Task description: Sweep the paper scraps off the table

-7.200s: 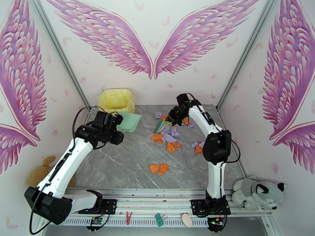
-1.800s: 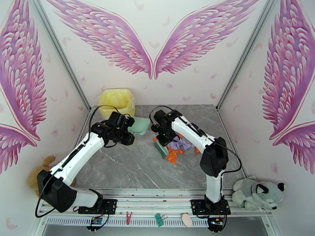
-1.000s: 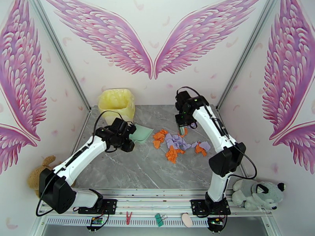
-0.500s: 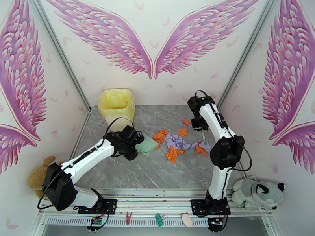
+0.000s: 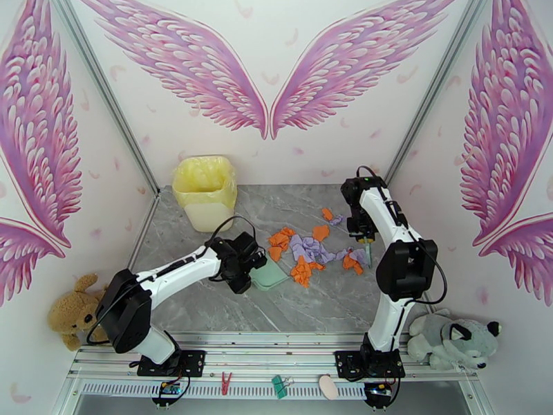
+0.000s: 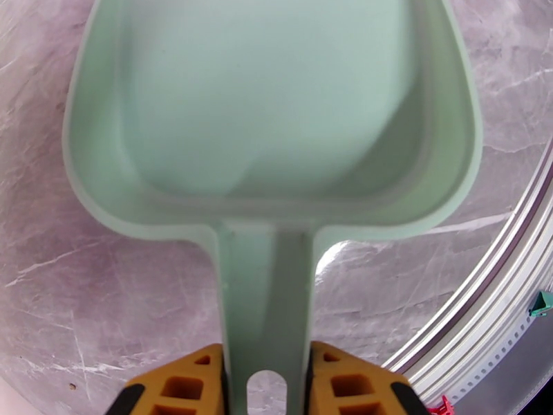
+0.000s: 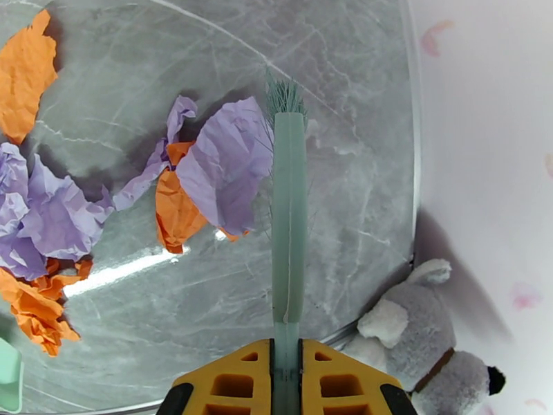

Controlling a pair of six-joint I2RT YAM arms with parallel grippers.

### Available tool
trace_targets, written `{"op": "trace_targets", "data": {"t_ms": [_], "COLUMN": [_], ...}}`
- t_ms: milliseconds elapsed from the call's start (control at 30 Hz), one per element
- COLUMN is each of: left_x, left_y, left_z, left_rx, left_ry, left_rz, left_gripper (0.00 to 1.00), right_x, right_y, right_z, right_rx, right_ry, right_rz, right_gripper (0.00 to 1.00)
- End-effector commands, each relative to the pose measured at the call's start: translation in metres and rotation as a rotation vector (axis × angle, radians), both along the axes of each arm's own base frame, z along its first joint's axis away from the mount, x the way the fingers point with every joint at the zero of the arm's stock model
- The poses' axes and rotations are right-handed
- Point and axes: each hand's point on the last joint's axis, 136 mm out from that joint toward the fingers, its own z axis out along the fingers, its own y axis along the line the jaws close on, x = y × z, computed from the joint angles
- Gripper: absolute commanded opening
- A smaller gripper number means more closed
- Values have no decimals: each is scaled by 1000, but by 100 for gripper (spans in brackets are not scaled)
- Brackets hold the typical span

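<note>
Here the grey marbled surface (image 5: 207, 299) carries a yellow-lined bin (image 5: 204, 188) at its far left corner. Near the middle, the left fingers (image 6: 183, 385) pinch the handle of the mint dustpan (image 6: 269, 119). Toward the right edge, the right fingers (image 7: 228, 385) are clamped on the brush (image 7: 288, 223) handle, its bristles seemingly touching a lavender wad. The paper scraps (image 5: 311, 247), orange and lavender, lie bunched between dustpan and brush, right of centre.
</note>
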Motion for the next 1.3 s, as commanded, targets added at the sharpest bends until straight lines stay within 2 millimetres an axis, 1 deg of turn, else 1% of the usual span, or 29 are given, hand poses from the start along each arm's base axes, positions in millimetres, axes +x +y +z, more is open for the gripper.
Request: {"op": "trace_targets", "data": {"t_ms": [0,133,267,433,567,667,800,933,1033,1133,1267], "left_x": [-11,-22,-30,-30,-27,-24,-20,-18,-15,-13,-10], "left_y": [-13,-16,-18,-21,-20,-22,-24,-27,-30,-33,-35], "left_z": [-4,-6,-12,-20,-25,-26,-26,-28,-28,-28,-29], "left_rx": [-22,-24,-18,2,27,35,43,48,47,46,48], "left_ry": [26,46,62,72,68,61,59,60,61,59,59], "left_rz": [-56,-76,-86,-86,-83,-84,-84,-85,-84,-83,-82], "left_gripper": [0,0,0,0,0,0,0,0,0,0,0], "right_x": [2,8,16,31,37,38,29,20,16,17,22], "right_y": [-3,-7,-13,-14,-17,-20,-26,-31,-33,-28,-14], "right_z": [7,6,1,-2,-6,-5,-8,-7,-12,-17,-23], "right_rx": [5,1,1,7,-12,-32,-66,-105,-124,-137,-136], "right_ry": [-29,-20,-13,-29,-23,-23,1,-12,5,22,24], "right_rz": [-35,-35,-42,-51,-33,-16,-3,22,53,99,148], "right_gripper": [0,0,0,0,0,0,0,0,0,0,0]}}
